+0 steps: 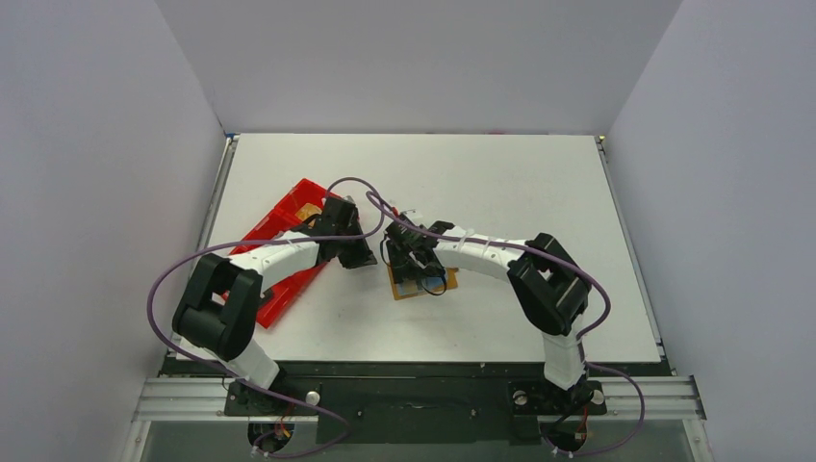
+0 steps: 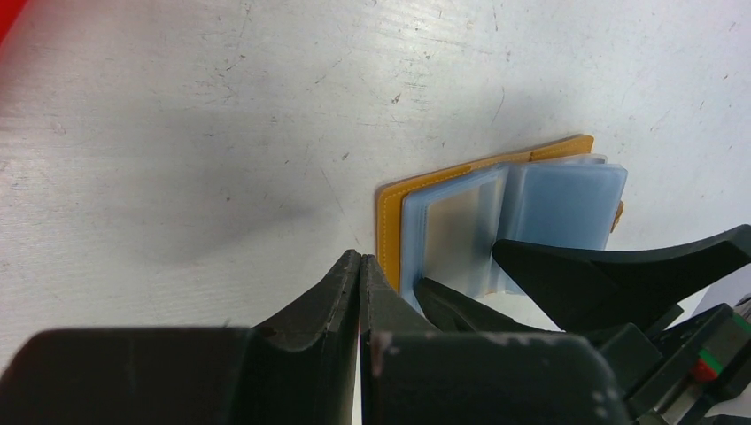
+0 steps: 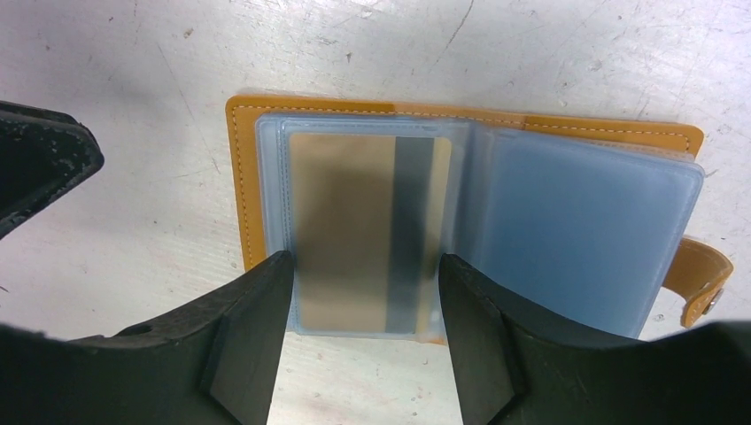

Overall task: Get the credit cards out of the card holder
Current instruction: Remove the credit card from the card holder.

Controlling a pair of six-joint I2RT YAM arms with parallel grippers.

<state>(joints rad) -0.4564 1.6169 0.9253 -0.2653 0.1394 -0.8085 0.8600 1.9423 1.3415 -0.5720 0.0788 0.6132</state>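
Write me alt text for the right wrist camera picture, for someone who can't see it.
An open tan card holder lies flat on a scuffed white table, with a credit card with a dark stripe showing through one clear sleeve. The right gripper is open over it, one finger on each side of that card's lower edge.

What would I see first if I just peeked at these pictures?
The open orange-brown card holder lies in the middle of the white table, with a gold-brown card showing through one clear pocket. The right hand hangs right over that card with its two black fingers spread open on either side, and the left hand is shut just beside the holder. A bright red tray sits off to the left.
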